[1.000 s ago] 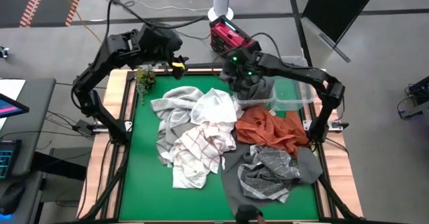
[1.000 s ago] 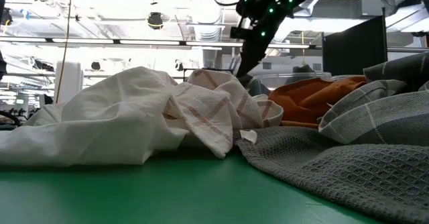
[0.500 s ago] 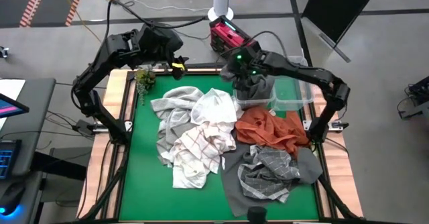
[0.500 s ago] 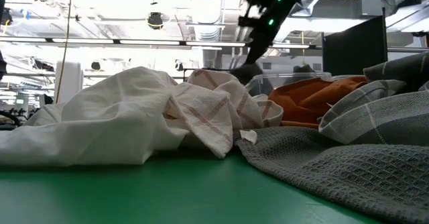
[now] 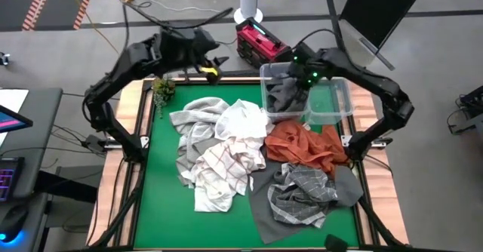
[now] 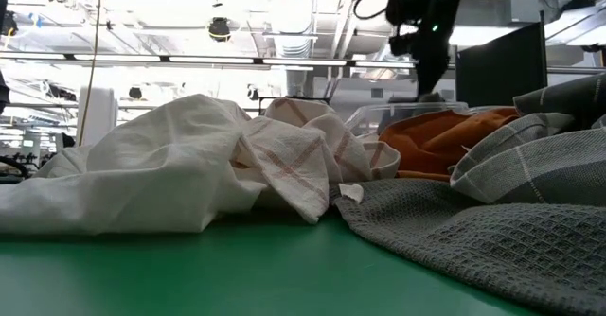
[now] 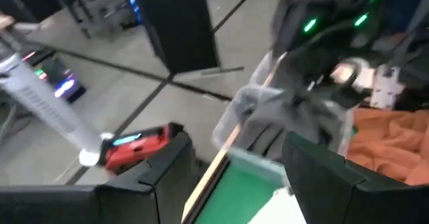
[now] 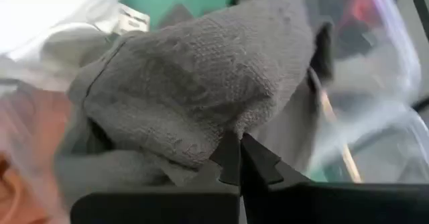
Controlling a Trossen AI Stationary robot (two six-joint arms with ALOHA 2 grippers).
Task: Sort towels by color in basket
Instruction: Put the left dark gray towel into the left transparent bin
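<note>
High view: green table (image 5: pixel 162 207) carries white, checked, rust-orange (image 5: pixel 306 148) and light grey towels; clear plastic basket (image 5: pixel 341 105) holds a dark grey towel (image 5: pixel 283 97). Right gripper (image 8: pixel 240 158), above it, has fingers pressed together, holding the dark grey towel. Left gripper (image 5: pixel 215 59) stands spread, empty.

dark grey towel (image 5: pixel 285 97), rust-orange towel (image 5: pixel 306 146), red-checked white towel (image 5: pixel 219 173), green table (image 5: pixel 162 184)

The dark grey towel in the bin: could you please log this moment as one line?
right claw: shut, gripping dark grey towel | towel: in clear bin | left claw: open, waiting at table's far edge
</note>
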